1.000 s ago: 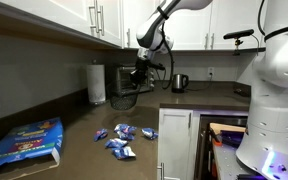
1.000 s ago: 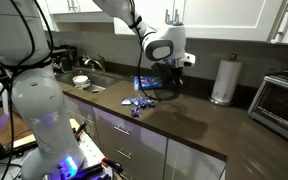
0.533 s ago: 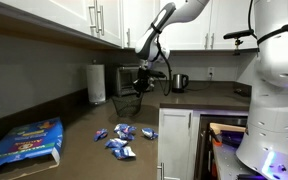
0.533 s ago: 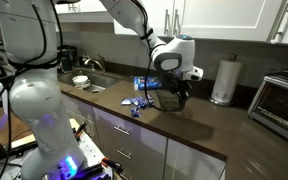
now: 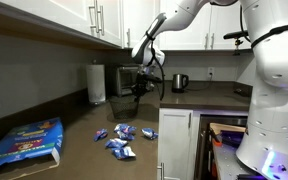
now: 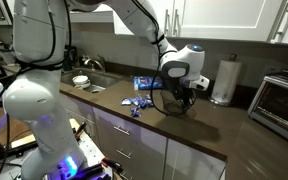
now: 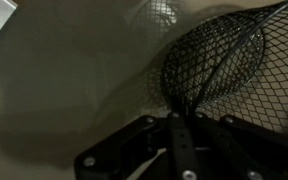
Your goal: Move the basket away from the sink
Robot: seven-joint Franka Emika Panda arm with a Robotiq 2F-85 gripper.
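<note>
The basket (image 6: 172,99) is on the stretch of counter (image 6: 219,135) between the sink (image 6: 96,86) and the paper towel roll (image 6: 222,80). It hangs under the end effector (image 6: 184,88), and in the exterior view from the opposite side it is a dark shape (image 5: 134,93) in front of the toaster oven (image 5: 118,78). In the wrist view the two fingers of the end effector (image 7: 174,135) are pressed together on the thin wire rim of the basket (image 7: 224,60), so the grip is on one edge only. I cannot tell if the base touches the counter or is a little above it. My judgement is that the step in hand is the lowering of the basket onto the counter, away from the sink. To do it well, the grip should be kept firm, because a rim held at one point lets the light mesh swing or tilt. The descent should be slow, and should end before the paper towel roll and the toaster oven (image 6: 280,100), with the base flat on the counter before the fingers are released. The arm (image 6: 134,20) reaches from high above the sink side, the forearm slopes down, and the wrist is bent so that the fingers point almost straight down.
</note>
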